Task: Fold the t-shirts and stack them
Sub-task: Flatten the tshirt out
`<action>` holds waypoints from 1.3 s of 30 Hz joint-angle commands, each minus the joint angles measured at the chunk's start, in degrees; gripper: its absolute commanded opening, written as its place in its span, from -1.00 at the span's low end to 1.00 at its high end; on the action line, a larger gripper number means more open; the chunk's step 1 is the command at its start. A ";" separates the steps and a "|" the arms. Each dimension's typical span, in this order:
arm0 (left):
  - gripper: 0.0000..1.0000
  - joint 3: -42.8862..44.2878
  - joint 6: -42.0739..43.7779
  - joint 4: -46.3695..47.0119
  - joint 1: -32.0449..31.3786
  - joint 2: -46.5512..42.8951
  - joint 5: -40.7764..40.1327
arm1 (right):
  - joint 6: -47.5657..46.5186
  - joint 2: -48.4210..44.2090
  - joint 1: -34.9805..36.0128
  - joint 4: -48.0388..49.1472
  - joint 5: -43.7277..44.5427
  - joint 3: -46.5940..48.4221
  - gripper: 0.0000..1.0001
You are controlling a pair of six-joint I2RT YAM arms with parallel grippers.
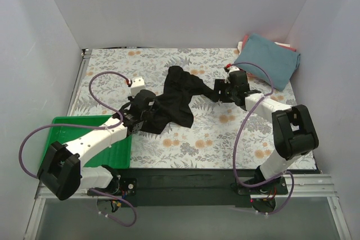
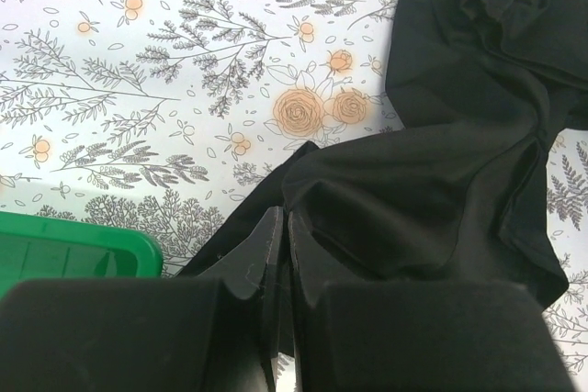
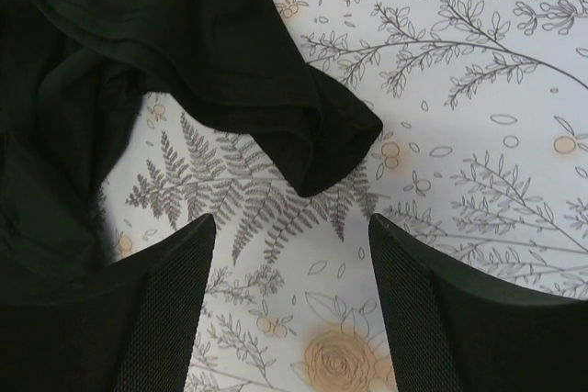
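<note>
Cloth is what the next move turns on: the black t-shirt (image 1: 177, 99) lies crumpled in a loose ridge, its long axis running from its near-left end to its far-right end, so it spans the gap between my two arms.

At the shirt's near-left end, the left gripper (image 1: 136, 119) is pressed fully together. In the left wrist view the fingers (image 2: 262, 254) meet with a fold of the black fabric bunched at their tips, so I judge it has a pinch of the shirt, though black on black makes the bite hard to read.

At the shirt's far-right end, the right gripper (image 3: 287, 227) is spread wide and holds nothing. A loose corner (image 3: 322, 144) of the shirt lies just ahead of the gap between its fingers, flat on the cover and not touching either one. That makes the right arm the nearer one for this corner; I judge a short reach forward and a pinch there would let me draw the shirt out along its length.

Under the shirt is a floral table cover (image 1: 225, 133), flat and bare on the shirt's near side. A folded teal t-shirt (image 1: 269, 60) rests well beyond the shirt's right end, with something pink under its far edge. The green tray (image 1: 73, 133) sits just past the shirt's left end. White walls (image 1: 169, 4) close in around it all.
</note>
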 commanded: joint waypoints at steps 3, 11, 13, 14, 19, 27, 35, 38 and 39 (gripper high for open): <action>-1.00 -1.22 0.05 1.02 1.90 -2.81 0.04 | -1.15 6.79 0.22 1.89 3.59 6.20 0.39; -1.00 -2.02 0.22 1.02 3.92 -3.78 0.12 | -1.59 8.30 -0.57 2.06 6.42 6.82 0.22; -1.00 -2.02 0.31 1.19 4.19 -3.26 0.47 | -1.42 7.25 -1.97 2.33 5.63 5.86 0.20; -1.00 -2.02 0.31 1.28 4.36 -3.08 0.65 | -1.24 6.98 -2.33 2.50 5.36 5.41 0.19; -1.00 -1.84 0.40 1.55 4.89 -1.50 1.71 | -1.77 7.33 -3.65 3.38 5.01 5.67 0.07; -1.00 -1.93 0.40 1.55 5.16 -1.58 1.88 | -1.24 12.16 -3.56 4.87 -0.78 8.93 -0.12; -1.00 -1.84 0.49 1.55 5.59 -0.53 2.32 | -0.89 14.97 -3.56 5.75 -2.20 10.51 -0.14; -1.00 -1.93 0.49 1.55 5.68 -0.44 2.24 | -0.89 15.94 -3.56 5.67 -3.25 11.21 -0.16; -1.00 -2.02 0.49 1.63 5.68 -0.36 2.23 | -0.97 16.12 -3.56 5.67 -3.51 11.38 -0.19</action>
